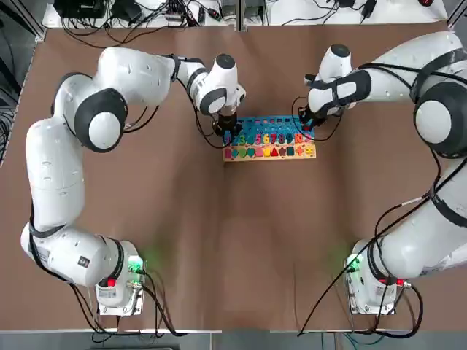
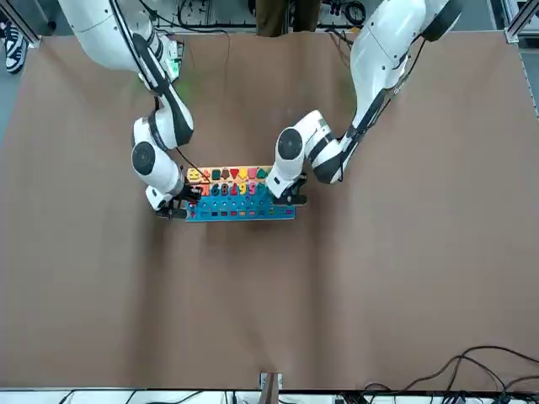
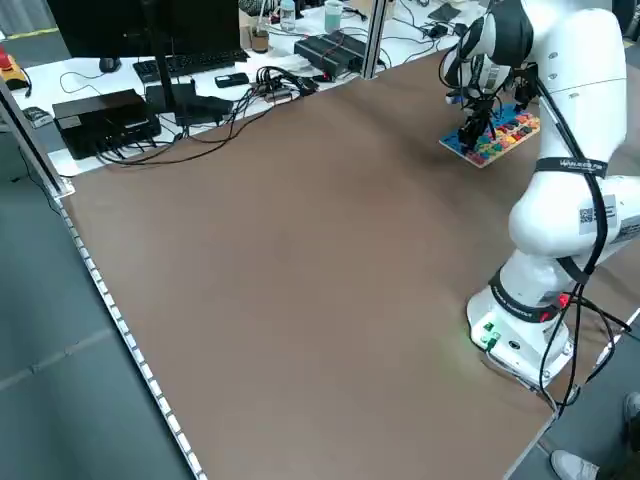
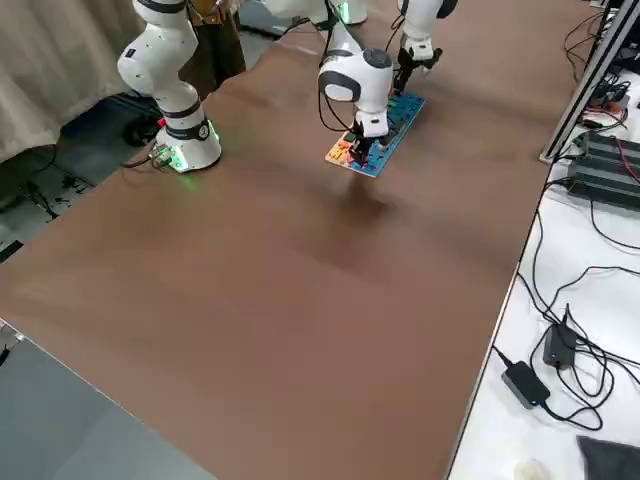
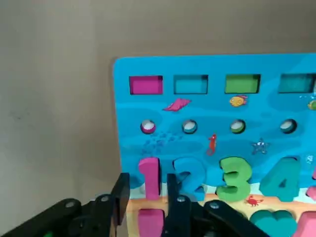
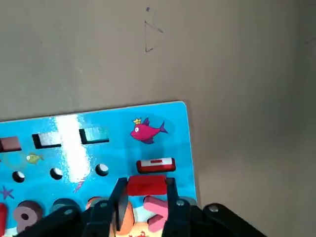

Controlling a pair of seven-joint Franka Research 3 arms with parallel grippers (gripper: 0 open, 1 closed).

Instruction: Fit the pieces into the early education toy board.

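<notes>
Left gripper (image 5: pixel 145 190) fingers part-open, straddling pink "1" (image 5: pixel 149 176) at board (image 5: pixel 217 118) corner. Right gripper (image 6: pixel 144 195) clamps small red piece (image 6: pixel 146 185) at the board's opposite end.

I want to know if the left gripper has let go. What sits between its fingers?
In the left wrist view, the pink numeral 1 stands between the left gripper fingers, seated on the toy board.

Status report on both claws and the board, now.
Left claw open, astride pink "1". Right claw shut on red piece. Toy board flat. Nothing blocking.
</notes>
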